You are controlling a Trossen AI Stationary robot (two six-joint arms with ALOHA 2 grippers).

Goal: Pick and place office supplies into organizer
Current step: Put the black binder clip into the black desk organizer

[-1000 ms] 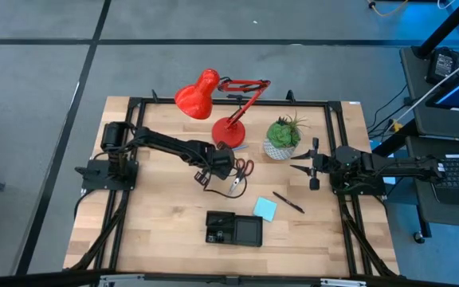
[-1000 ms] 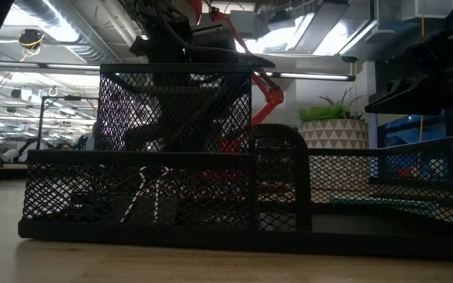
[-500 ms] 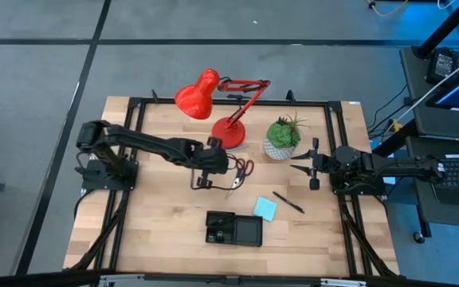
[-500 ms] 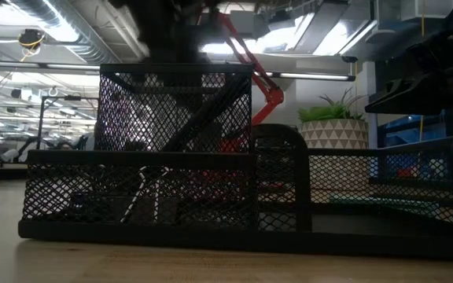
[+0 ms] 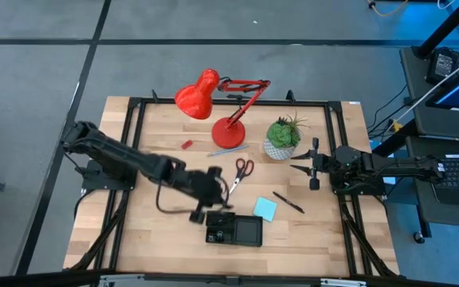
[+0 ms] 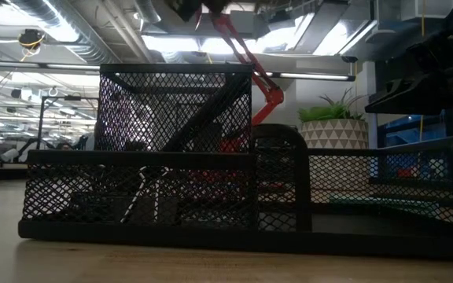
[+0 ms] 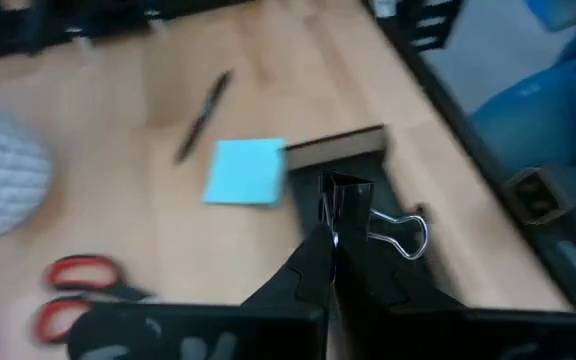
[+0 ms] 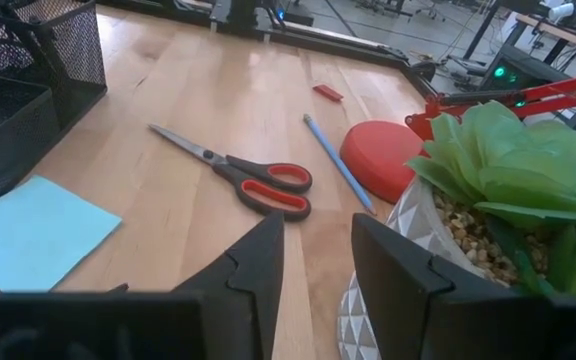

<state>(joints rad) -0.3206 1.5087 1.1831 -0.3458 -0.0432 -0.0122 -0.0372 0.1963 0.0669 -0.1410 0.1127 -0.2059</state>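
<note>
My left gripper (image 5: 213, 209) hangs over the left end of the black mesh organizer (image 5: 234, 229) and is shut on a small black binder clip (image 7: 348, 197). The organizer fills the low view (image 6: 171, 157). Red-handled scissors (image 5: 241, 169) lie flat on the table in the middle. A light blue sticky pad (image 5: 265, 208) lies right of the organizer, with a dark pen (image 5: 288, 202) beyond it. A tiny red piece (image 5: 186, 144) and a blue pencil (image 5: 222, 151) lie near the lamp base. My right gripper (image 5: 313, 165) waits open beside the plant pot. My left gripper pinches the binder clip's black body (image 7: 344, 190) between its two fingertips (image 7: 318, 245), slanting down from above. The clip is lifted clear of the table. Its wire handles (image 7: 404, 235) stick out to one side of the fingers.
A red desk lamp (image 5: 213, 100) stands at the far edge, and a green plant in a white pot (image 5: 281, 139) stands right of it, close to my right gripper. A black frame runs round the table. Bare wood lies left of the organizer.
My left gripper has moved from beside the scissors toward the table's near edge and now hangs over the organizer's left end. The scissors, partly covered by the arm before, now show in full.
</note>
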